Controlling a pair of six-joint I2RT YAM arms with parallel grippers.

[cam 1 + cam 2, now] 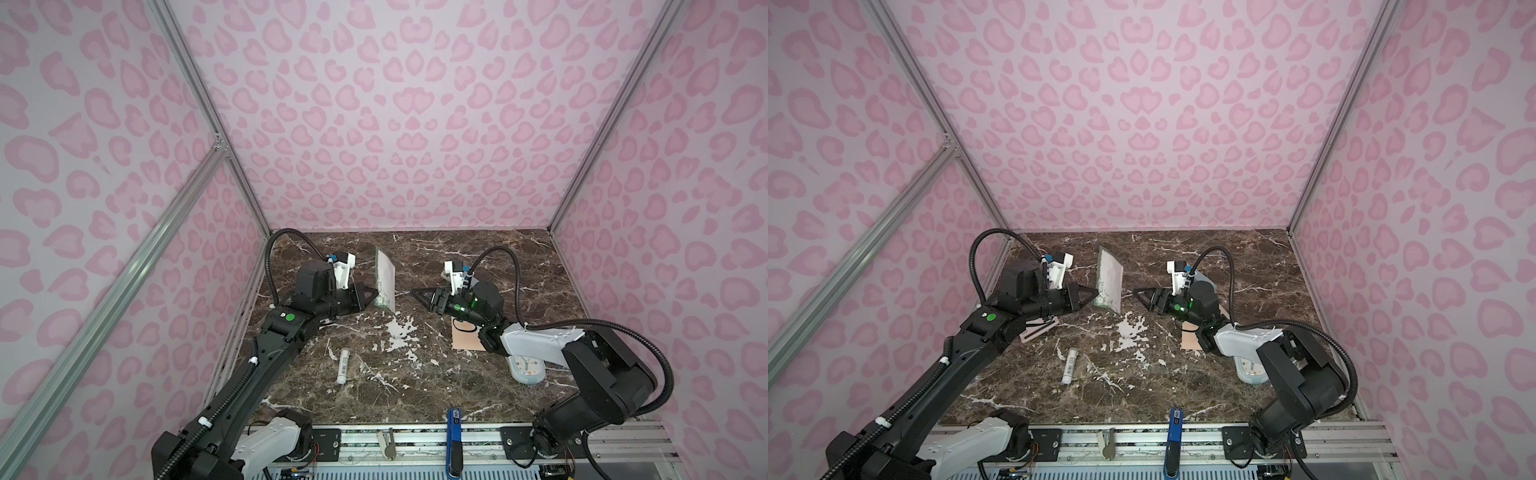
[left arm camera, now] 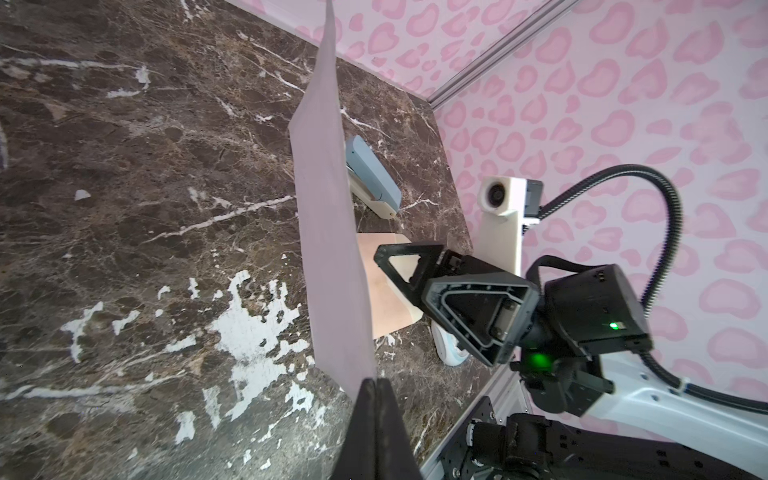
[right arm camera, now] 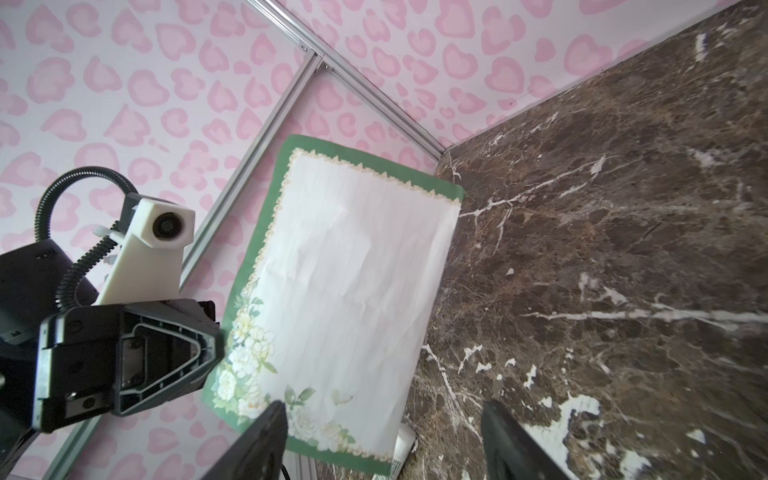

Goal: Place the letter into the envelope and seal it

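Note:
The letter [image 1: 384,280] [image 1: 1109,282], white with a green floral border, stands upright on edge above the marble table. My left gripper [image 1: 376,297] [image 2: 376,380] is shut on its near lower edge; the left wrist view shows the plain back [image 2: 328,228]. My right gripper [image 1: 415,294] [image 3: 384,409] hangs open a short way right of the letter, not touching it, facing the bordered face [image 3: 353,291]. The peach envelope [image 1: 463,338] [image 1: 1190,341] [image 2: 386,299] lies flat on the table, partly hidden under the right arm.
A white glue stick [image 1: 343,365] lies at the middle left. A white and blue clock [image 1: 528,370] sits under the right arm. A grey-blue stapler [image 2: 372,178] lies behind the envelope. A pink calculator [image 1: 1038,328] shows under the left arm. Pink walls close three sides.

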